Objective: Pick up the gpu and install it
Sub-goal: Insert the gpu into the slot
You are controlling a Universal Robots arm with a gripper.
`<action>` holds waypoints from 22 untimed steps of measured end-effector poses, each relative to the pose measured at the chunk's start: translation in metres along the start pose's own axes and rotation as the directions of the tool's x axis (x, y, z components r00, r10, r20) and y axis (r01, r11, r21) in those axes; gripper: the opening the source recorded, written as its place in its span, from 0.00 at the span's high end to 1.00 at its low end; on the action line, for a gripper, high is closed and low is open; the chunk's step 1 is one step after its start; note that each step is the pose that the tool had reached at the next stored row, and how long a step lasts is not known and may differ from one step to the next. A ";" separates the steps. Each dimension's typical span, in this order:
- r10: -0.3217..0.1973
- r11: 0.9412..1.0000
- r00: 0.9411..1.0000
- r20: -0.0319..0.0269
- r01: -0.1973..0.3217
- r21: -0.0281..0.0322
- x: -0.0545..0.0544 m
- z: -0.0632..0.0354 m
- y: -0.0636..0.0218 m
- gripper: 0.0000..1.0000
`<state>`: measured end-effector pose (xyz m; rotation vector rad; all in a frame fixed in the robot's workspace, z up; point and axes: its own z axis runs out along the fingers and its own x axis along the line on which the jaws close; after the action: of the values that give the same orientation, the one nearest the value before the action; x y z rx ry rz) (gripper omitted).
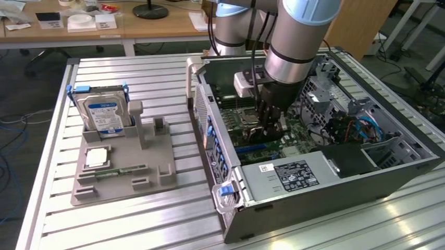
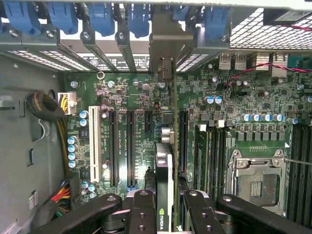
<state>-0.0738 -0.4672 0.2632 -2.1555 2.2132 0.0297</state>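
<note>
One gripper [image 2: 165, 207] is clamped on the gpu [image 2: 165, 165], which stands edge-on between its fingers [image 2: 141, 209], over the motherboard [image 2: 219, 126] inside the open computer case [image 1: 389, 172], beside the CPU socket [image 2: 256, 183].

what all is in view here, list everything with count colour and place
gpu: 1, black with dark board, edge-on over the motherboard slots, held in the claw
computer case: 1, grey, open, exterior view's right
motherboard: 1, green, inside the case
power supply: 1, silver, near corner of the case
hard drive: 1, silver with blue-white label, upright in the fixture
fixture: 1, grey, exterior view's left
memory stick: 1, green, on edge in the fixture
table: 1, slatted aluminium
claw: 1, black, shut on the gpu
</note>
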 end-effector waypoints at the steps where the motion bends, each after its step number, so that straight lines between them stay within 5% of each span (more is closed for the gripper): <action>1: 0.000 1.000 1.000 0.000 0.000 0.000 0.000 0.0007 0.0000 0.73; 22: 0.000 1.000 1.000 -0.001 0.000 0.000 0.001 0.0101 0.0016 0.73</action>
<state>-0.0751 -0.4673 0.2531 -2.1559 2.2139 0.0289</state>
